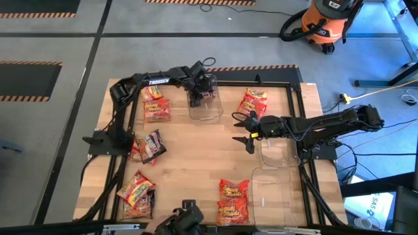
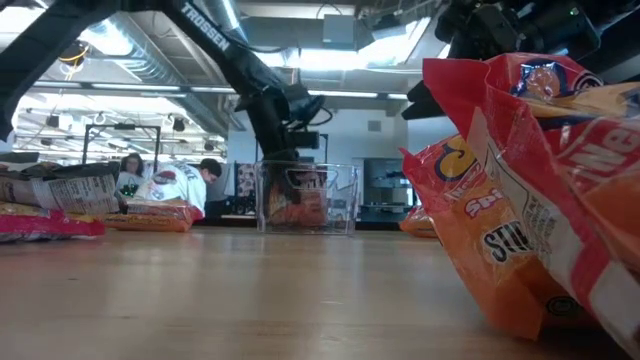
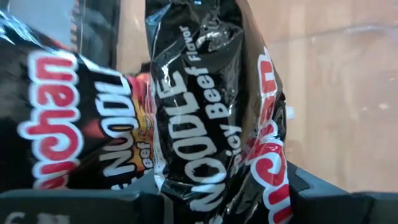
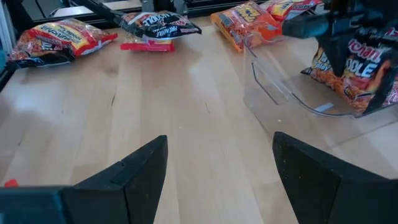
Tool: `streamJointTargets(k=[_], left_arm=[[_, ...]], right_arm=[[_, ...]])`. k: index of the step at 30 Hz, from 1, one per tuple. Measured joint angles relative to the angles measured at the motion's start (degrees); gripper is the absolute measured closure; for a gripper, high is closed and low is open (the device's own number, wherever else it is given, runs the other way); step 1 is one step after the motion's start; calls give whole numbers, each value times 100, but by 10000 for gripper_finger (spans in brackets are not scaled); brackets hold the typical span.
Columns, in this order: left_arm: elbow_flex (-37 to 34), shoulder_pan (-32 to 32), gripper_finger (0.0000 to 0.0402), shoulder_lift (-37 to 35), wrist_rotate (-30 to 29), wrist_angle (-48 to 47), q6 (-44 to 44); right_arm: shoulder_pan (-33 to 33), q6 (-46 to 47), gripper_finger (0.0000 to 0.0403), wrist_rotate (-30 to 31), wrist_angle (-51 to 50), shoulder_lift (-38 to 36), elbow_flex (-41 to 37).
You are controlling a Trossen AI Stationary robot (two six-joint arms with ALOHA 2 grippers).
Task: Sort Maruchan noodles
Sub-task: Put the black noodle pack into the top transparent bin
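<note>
My left gripper (image 1: 201,93) is at the table's far middle, over a clear bin (image 1: 206,109), and is shut on a black Maruchan packet (image 3: 205,112). The packet hangs inside the bin's walls (image 4: 280,93). A second black packet (image 3: 68,137) shows beside it; I cannot tell whether it is held too. My right gripper (image 4: 221,168) stands open above bare wood right of centre (image 1: 247,132), with nothing between its fingers. Red-orange packets lie flat on the table at the far left (image 1: 157,104), far right (image 1: 253,102) and near middle (image 1: 233,201). My left gripper pinches the black packet by one end (image 3: 208,183) between its two fingers, which come from above and point steeply down. The packet hangs below the fingers (image 4: 354,68) inside the clear bin. I cannot tell whether its lower end rests on the bin's floor.
Two more clear bins (image 1: 277,153) (image 1: 274,192) stand along the right side. Mixed packets lie at the left (image 1: 149,147) and near left (image 1: 137,192). Bare wood stretches across the table's middle. Two packets lie close to the low camera.
</note>
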Motion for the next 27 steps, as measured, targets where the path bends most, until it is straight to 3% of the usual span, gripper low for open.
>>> streamJointTargets(k=[8,16,27], left_arm=[[15,-33,261,138,-408,163,-114],[9,-93,219,148,-568,227,-247],[7,-80,214,-312,-726,227,-402]], right_arm=[[0,6,133,-2,0,0,0],[0,5,133,-4,-11,0,0],[0,4,133,-53,-3,0,0]])
